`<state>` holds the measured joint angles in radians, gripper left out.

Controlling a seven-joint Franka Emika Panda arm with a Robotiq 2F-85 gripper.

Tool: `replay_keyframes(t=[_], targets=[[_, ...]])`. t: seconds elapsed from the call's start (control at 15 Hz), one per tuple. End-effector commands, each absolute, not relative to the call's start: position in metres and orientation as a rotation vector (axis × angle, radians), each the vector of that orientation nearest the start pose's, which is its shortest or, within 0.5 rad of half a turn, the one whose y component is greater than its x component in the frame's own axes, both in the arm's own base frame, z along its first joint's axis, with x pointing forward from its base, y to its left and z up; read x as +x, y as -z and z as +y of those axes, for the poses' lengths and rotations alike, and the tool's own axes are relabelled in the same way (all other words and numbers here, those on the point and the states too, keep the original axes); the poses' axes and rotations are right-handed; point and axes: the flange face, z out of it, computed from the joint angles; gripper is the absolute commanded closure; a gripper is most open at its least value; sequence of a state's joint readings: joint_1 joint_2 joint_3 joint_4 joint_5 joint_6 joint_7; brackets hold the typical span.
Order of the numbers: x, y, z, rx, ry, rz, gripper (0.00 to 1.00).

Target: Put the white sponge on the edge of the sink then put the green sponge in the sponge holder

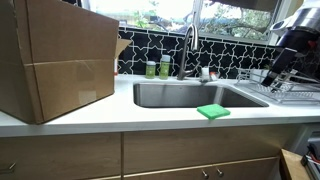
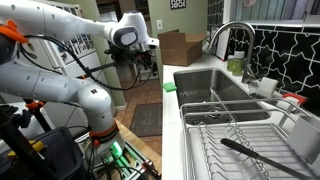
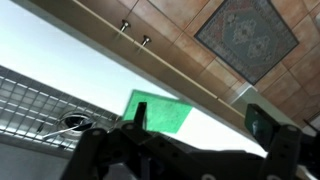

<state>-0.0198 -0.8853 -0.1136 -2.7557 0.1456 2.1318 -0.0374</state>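
Note:
The green sponge (image 1: 212, 111) lies flat on the white counter strip in front of the sink (image 1: 165, 96). It also shows in an exterior view (image 2: 170, 87) and in the wrist view (image 3: 160, 112). My gripper (image 3: 200, 122) is open and empty. It hangs in the air above the sponge and off to one side, apart from it, as both exterior views show (image 1: 277, 72) (image 2: 147, 62). A small white block (image 2: 268, 87) sits on the sink's back rim by the faucet (image 1: 190, 45); I cannot tell if it is the white sponge. I cannot make out a sponge holder.
A large cardboard box (image 1: 55, 60) stands on the counter at one end. A wire dish rack (image 1: 285, 93) holding a dark utensil (image 2: 250, 152) stands at the other end. Green bottles (image 1: 158, 68) stand behind the sink. Cabinet fronts (image 3: 150, 30) and a rug (image 3: 245, 35) are below.

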Motion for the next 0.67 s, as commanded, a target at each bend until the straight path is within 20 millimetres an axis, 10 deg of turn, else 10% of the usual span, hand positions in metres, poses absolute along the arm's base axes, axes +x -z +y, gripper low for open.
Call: replay_keyframes(t=[0.0, 0.33, 0.6], targets=[[0.343, -0.508, -0.116, -2.905, 0.533, 0.463, 0.0], [0.385, -0.568, -0.217, -2.822, 0.786, 0.857, 0.0], [0.382, -0.588, -0.223, -2.775, 0.924, 0.859, 0.0]])
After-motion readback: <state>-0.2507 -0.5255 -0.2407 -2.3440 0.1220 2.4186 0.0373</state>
